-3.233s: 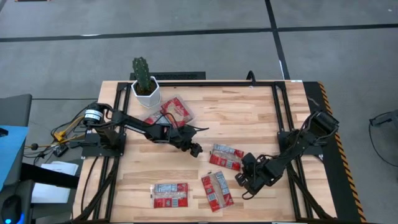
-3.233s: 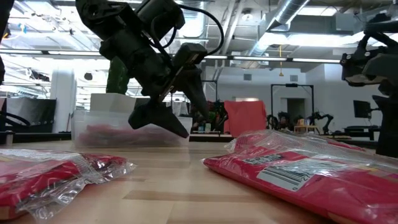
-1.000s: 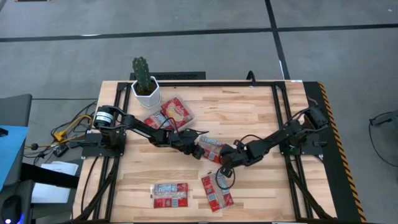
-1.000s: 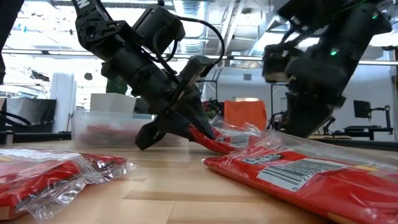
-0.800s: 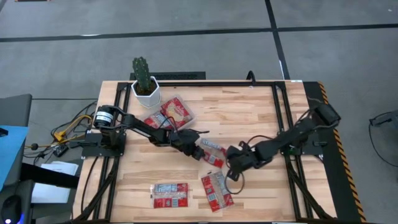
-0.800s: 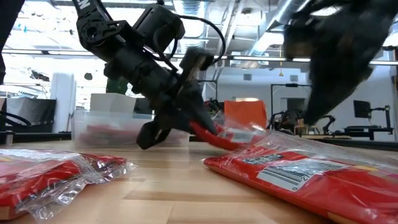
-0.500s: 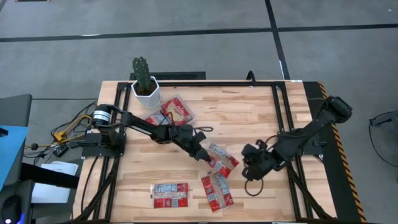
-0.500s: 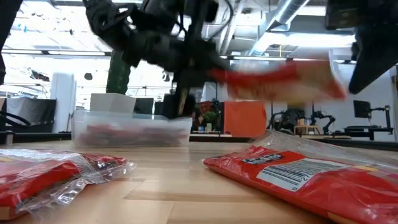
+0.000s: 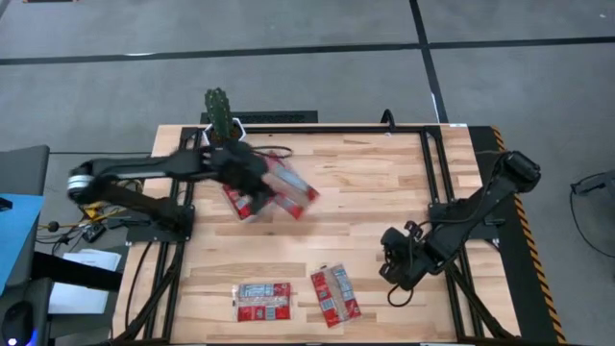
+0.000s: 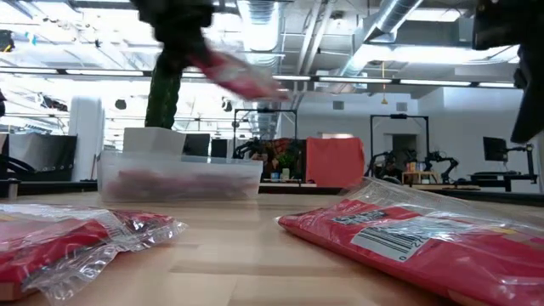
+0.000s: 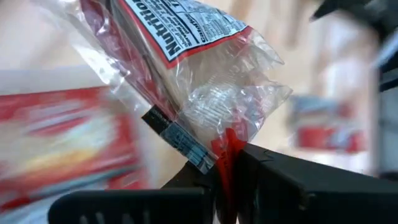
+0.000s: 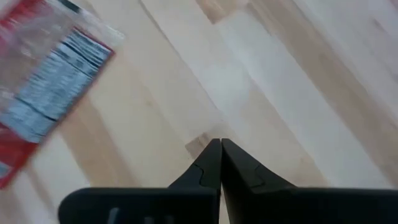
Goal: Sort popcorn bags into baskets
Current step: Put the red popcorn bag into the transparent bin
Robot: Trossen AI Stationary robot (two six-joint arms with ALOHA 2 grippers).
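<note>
My left gripper, fingers clamped on the clear edge of a popcorn bag, holds it in the air above the tray beside the cactus. My right gripper, fingers together, hangs over bare table near two more bags.

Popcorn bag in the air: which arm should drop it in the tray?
Left. Its hand already pinches the popcorn bag right beside the clear tray. The right hand is shut, empty and far across the table.
</note>
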